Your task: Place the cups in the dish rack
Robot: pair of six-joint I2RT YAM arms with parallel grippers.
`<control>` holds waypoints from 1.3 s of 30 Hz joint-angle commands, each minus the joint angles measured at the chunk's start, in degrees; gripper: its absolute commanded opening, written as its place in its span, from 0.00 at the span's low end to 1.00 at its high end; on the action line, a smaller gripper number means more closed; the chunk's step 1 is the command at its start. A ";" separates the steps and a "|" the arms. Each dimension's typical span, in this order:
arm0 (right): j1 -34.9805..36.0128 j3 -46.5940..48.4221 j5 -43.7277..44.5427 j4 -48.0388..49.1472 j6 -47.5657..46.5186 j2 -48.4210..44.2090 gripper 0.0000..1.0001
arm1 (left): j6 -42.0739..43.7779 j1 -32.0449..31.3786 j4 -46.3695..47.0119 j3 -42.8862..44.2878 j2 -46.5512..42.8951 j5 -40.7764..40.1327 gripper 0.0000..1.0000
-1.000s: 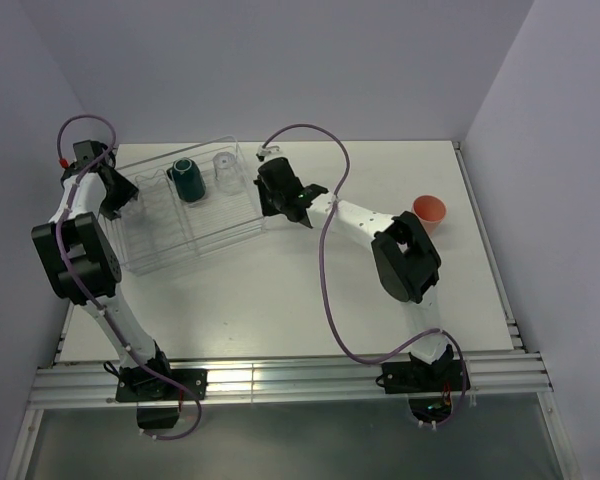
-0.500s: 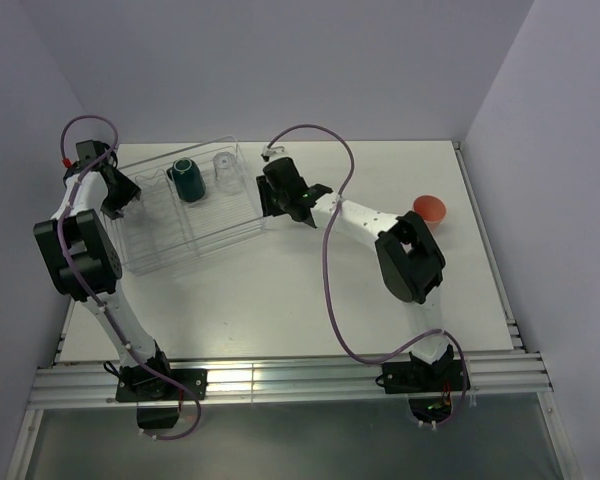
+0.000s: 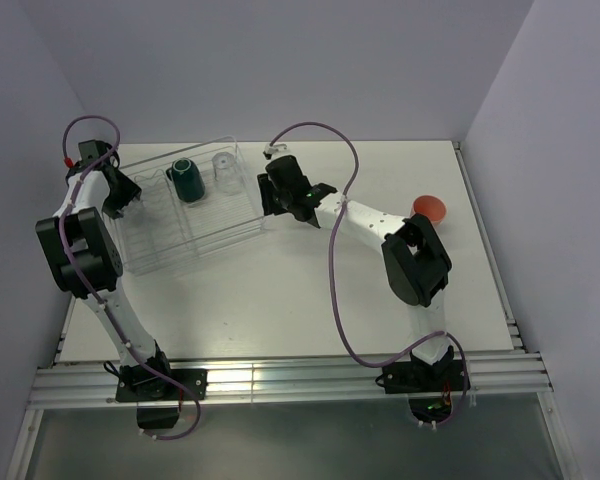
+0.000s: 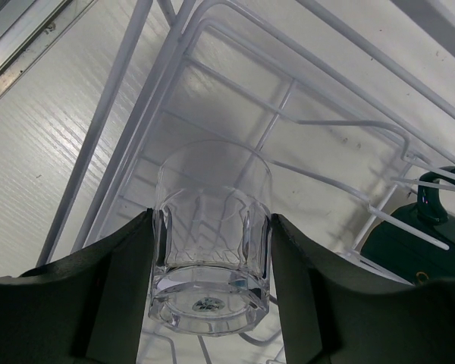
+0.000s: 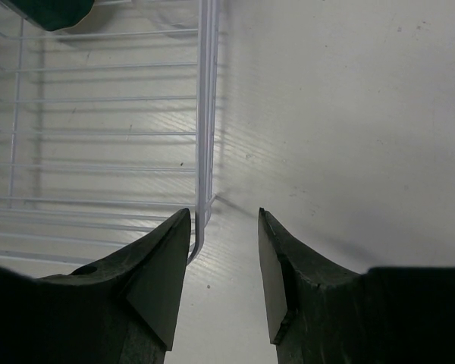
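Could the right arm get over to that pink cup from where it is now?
Probably yes: the salmon-pink cup stands alone on bare table beside that arm, and the right hand, by the dish rack, looks empty.

Green mug (image 3: 185, 180) and clear tumbler (image 3: 224, 170) upside down in dish rack (image 3: 205, 228); pink cup (image 3: 429, 210) outside.

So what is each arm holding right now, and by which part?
Left gripper holds a clear glass tumbler by its sides; right gripper holds nothing.

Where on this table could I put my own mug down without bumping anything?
The bare table in front of the dish rack is free, but the right arm is over the stretch between the right gripper and the salmon-pink cup. The far-left corner is crowded.
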 commanded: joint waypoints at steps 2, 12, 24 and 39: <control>-0.39 0.08 0.21 0.15 -0.25 -2.96 0.49 | -0.38 0.81 -0.50 0.65 1.94 -1.21 0.39; -0.39 0.25 0.03 -0.12 -0.25 -2.79 0.48 | -0.29 0.81 -0.24 0.04 2.11 -1.65 0.72; -0.47 0.25 -0.41 -0.12 -0.25 -2.79 0.48 | -0.46 0.81 0.38 -0.76 0.53 -1.38 0.86; -0.47 0.08 -0.76 0.14 -0.25 -2.79 0.48 | -1.96 1.69 0.99 0.03 -2.63 3.27 0.84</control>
